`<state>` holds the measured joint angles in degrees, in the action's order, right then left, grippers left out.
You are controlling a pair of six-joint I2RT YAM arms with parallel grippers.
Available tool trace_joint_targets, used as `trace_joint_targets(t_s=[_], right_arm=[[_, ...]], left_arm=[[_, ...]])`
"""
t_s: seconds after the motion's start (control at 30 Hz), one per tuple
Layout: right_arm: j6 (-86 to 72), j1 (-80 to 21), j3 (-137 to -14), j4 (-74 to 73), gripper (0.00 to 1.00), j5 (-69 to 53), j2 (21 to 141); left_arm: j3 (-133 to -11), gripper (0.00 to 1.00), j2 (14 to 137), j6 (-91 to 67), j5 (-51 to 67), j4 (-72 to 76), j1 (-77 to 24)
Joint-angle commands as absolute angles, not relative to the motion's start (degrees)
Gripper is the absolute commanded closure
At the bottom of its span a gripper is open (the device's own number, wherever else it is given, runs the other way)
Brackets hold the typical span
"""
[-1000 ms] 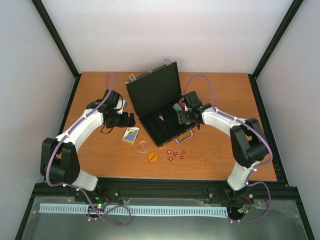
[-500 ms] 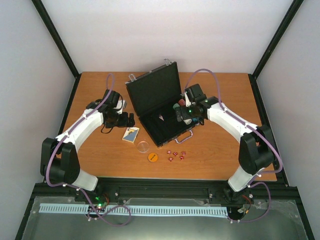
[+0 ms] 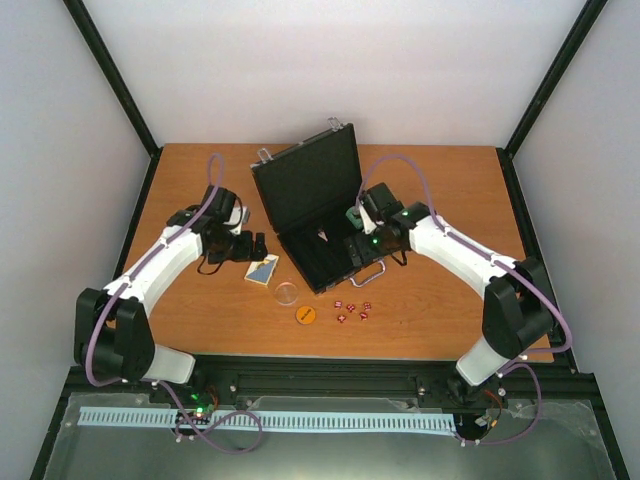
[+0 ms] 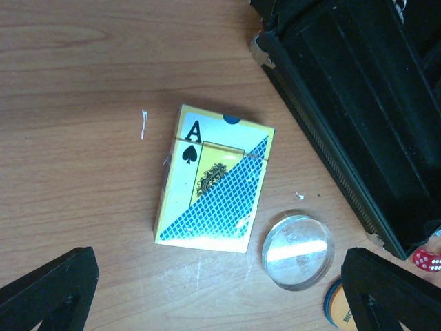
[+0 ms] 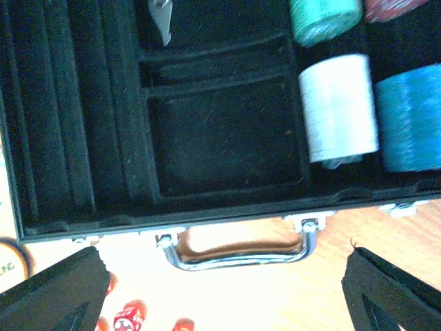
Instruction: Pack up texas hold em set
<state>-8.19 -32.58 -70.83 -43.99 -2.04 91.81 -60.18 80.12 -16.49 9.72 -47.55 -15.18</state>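
The left gripper (image 4: 220, 296) stands wide and empty over the card box (image 4: 213, 183), which lies flat on the table (image 4: 83, 83) just left of the open briefcase (image 4: 358, 103). The clear disc (image 4: 298, 249) sits by the box's near right corner, with the orange disc (image 4: 337, 307) just beyond it, nearer. The right gripper (image 5: 224, 296) is also wide, holding nothing, above the case's silver handle (image 5: 241, 252). Inside at the right lie the white chip stack (image 5: 341, 107), blue chip stack (image 5: 410, 117), green chip stack (image 5: 324, 17) and red chip stack (image 5: 396, 7). The red dice (image 3: 352, 311) lie on the table, near side of the case.
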Motion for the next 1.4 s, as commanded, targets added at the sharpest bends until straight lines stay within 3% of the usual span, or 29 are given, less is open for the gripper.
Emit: trace_joint_targets(t_s=[0.0,0.37,0.43,0.57,0.8,1.07,1.37], right_arm=[[-9.87,-33.84,-69.58,-46.3,0.07,-3.12,90.37],[-9.25,-33.77,-85.98,-56.9,0.05,1.37,95.97],[-8.32,-33.54,-89.04,-58.15,0.02,2.23,96.68],[-7.03,-32.68,-92.82,-59.15,0.0,0.41,98.25],[-6.35,-31.24,-86.69,-54.82,0.0,-6.88,94.49],[-9.47,-30.48,-83.22,-52.82,0.0,-6.08,89.92],[-10.45,-30.43,-80.61,-54.02,0.0,-5.95,89.47]], left_arm=[[-60.05,0.01,80.81,-16.94,11.06,-48.25,-15.38],[-63.75,0.19,92.69,-11.32,10.33,-43.67,-16.78],[-64.13,0.17,93.78,-9.8,8.92,-43.44,-17.79],[-63.06,0.0,94.23,-7.79,6.12,-42.82,-18.72],[-61.2,0.0,94.05,-8.02,-0.06,-41.71,-19.1],[-56.26,0.02,90.34,-8.68,-6.2,-33.47,-24.75],[-49.47,0.02,82.79,-9.14,-4.56,-26.12,-25.75]])
